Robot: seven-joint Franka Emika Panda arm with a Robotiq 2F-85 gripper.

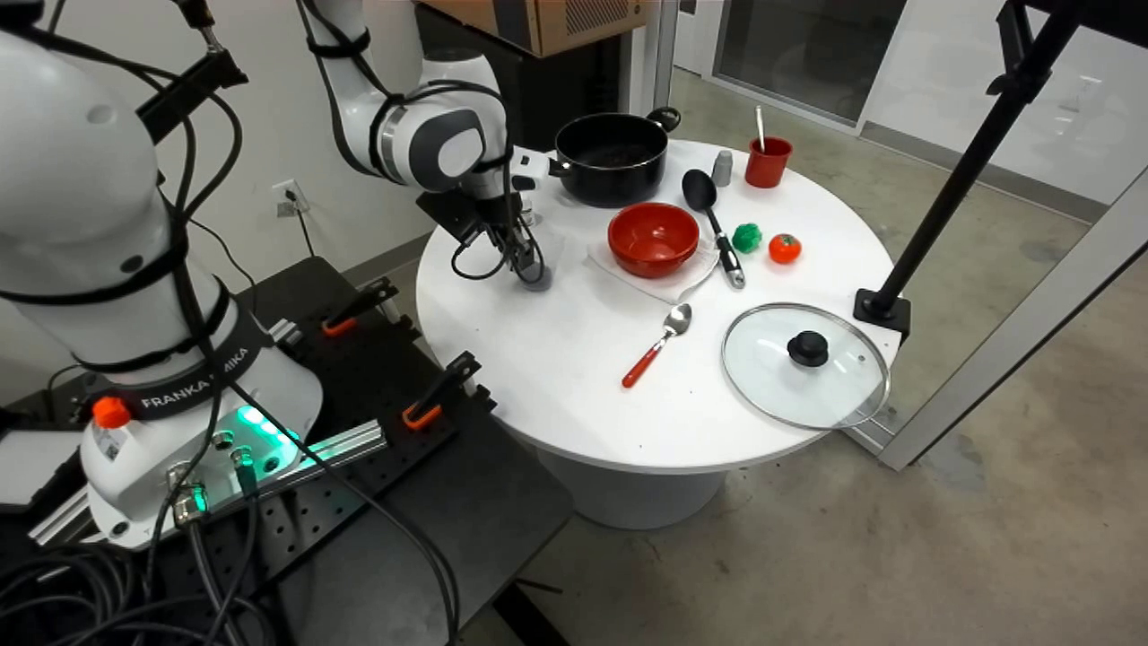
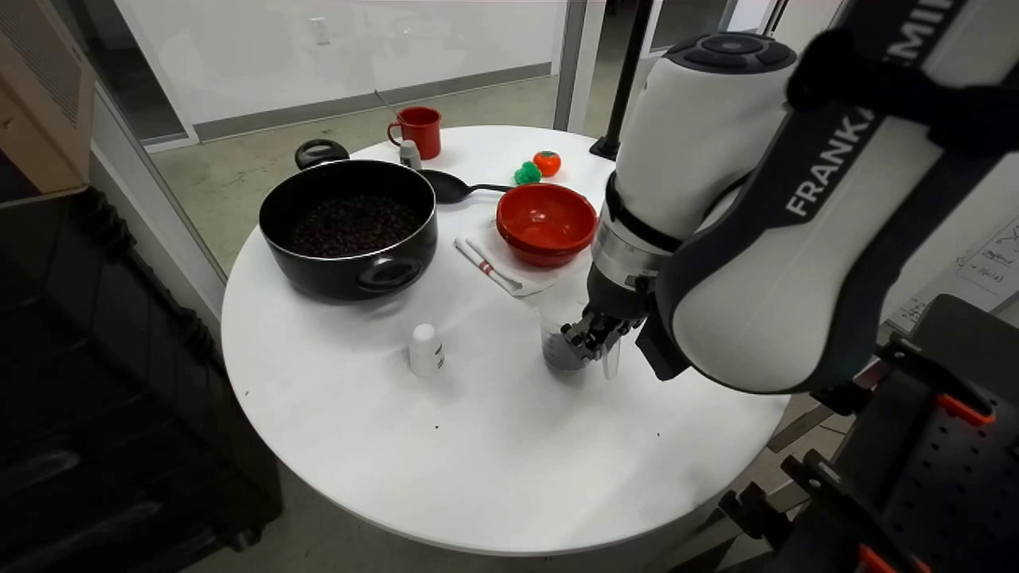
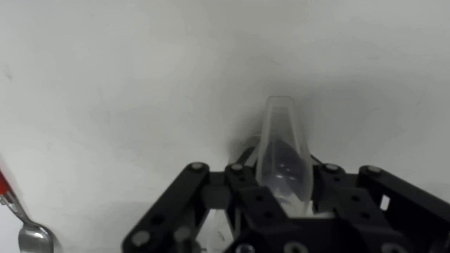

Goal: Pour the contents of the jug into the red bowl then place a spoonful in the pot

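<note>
One white-and-black robot arm point(image 2: 772, 318) is leaning over a round white tabletop point(image 2: 493, 469). The pot point(image 2: 342, 276) is standing near the tabletop's edge, and in an exterior view dark, bean-like pieces point(image 2: 350, 227) are lying inside it. A glass lid point(image 1: 762, 377) with a black knob point(image 1: 808, 348) is lying flat, part of its rim overhanging the edge. A long black spoon point(image 1: 700, 190) is stretching out just beside the red bowl point(image 1: 650, 267), which is sitting upright over a flat white sheet point(image 1: 668, 289). Well apart from the lid, a clear jug point(image 2: 555, 354) is standing upright on the tabletop; the hand point(image 3: 281, 172), standing narrow, is gripping it by its handle point(image 3: 279, 119). A red-handled spoon point(image 1: 644, 362) is lying between the jug and the lid. A red cup point(image 1: 768, 168) is holding a thin utensil point(image 1: 760, 128) that is leaning upward from its mouth. A small white container point(image 2: 426, 350) is standing near the pot, and a grey shaker point(image 1: 723, 169) is standing between the pot and the cup. A tomato point(image 1: 785, 248) and a smaller green piece point(image 1: 746, 238) are resting just beside each other.
</note>
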